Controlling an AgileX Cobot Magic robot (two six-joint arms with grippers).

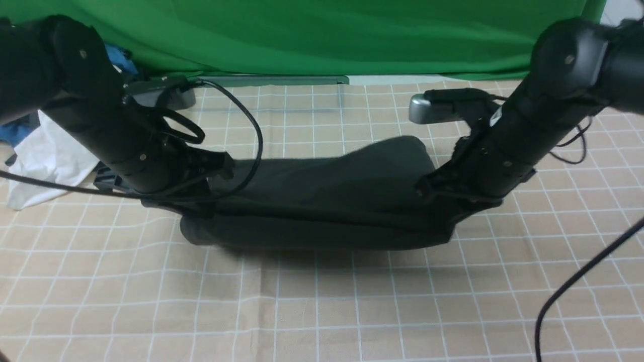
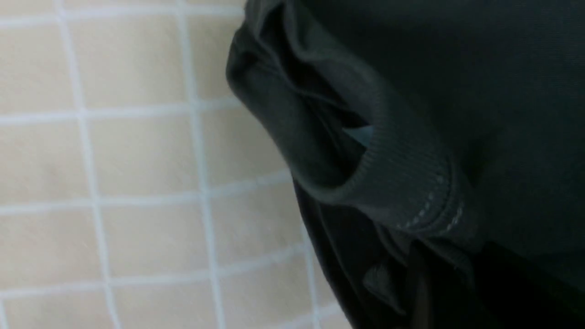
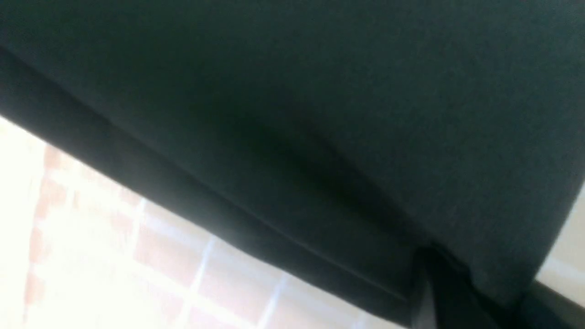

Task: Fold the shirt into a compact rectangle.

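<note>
Across the checked desk (image 1: pixel 322 306), the black shirt (image 1: pixel 322 186) lies between the two arms, already gathered into a wide, long bundle. So the first folds look done, I'd say, but it's a strip, nowhere near a compact rectangle; its far edge slants up towards the right arm. What's left, to my eye, is doubling it over and squaring it off. The left claw (image 1: pixel 201 206) has pinched the shirt near one end, and the right claw (image 1: pixel 445 226) grips the other end. Smallest of all, a stitched hem (image 2: pixel 429 205) gapes loosely by the left claw and probably wants tucking.
</note>
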